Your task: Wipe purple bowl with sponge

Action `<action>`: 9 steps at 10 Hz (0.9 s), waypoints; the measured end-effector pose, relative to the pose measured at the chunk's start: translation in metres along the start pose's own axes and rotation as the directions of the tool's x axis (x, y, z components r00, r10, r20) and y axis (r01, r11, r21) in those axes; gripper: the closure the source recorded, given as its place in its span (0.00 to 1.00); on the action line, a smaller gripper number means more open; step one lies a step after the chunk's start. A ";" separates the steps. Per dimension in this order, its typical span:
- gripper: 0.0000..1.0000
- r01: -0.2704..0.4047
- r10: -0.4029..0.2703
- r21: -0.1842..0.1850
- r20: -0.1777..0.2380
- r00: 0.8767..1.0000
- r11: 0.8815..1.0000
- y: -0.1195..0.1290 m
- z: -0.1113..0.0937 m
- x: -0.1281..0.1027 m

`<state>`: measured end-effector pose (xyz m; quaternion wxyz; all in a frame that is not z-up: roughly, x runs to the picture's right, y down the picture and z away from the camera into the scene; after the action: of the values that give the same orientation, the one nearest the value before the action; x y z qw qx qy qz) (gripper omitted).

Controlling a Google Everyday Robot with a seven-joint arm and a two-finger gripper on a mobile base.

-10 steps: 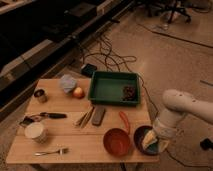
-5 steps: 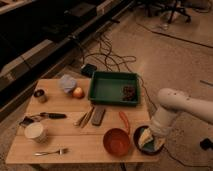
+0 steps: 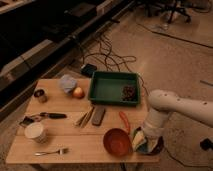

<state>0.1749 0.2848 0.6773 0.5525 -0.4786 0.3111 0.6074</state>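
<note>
The purple bowl [image 3: 154, 146] sits at the table's front right corner, mostly covered by my arm; only its dark rim shows. The pale yellow sponge [image 3: 138, 140] with a green layer lies at the bowl's left side, next to the orange-red bowl [image 3: 117, 142]. My gripper [image 3: 145, 138] points down into the purple bowl from the white arm and is shut on the sponge, pressing it onto the bowl. Its fingers are hidden under the wrist.
A green tray [image 3: 107, 89] with a dark object [image 3: 129, 92] stands at the back. A dark grey block [image 3: 98, 115], wooden sticks [image 3: 85, 118], a red pepper [image 3: 124, 121], a fruit [image 3: 78, 92], a can [image 3: 40, 95], a white cup [image 3: 36, 132] and a fork [image 3: 51, 151] lie on the table. Cables cross the floor behind.
My arm and the sponge have shifted a little to the left across the purple bowl, towards the orange-red bowl. Nothing else moved.
</note>
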 end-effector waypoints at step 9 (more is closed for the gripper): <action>1.00 -0.046 0.046 -0.018 -0.004 0.999 0.999 -0.036 0.011 0.051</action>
<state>0.2106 0.3211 0.6395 0.5336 -0.4773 0.3176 0.6218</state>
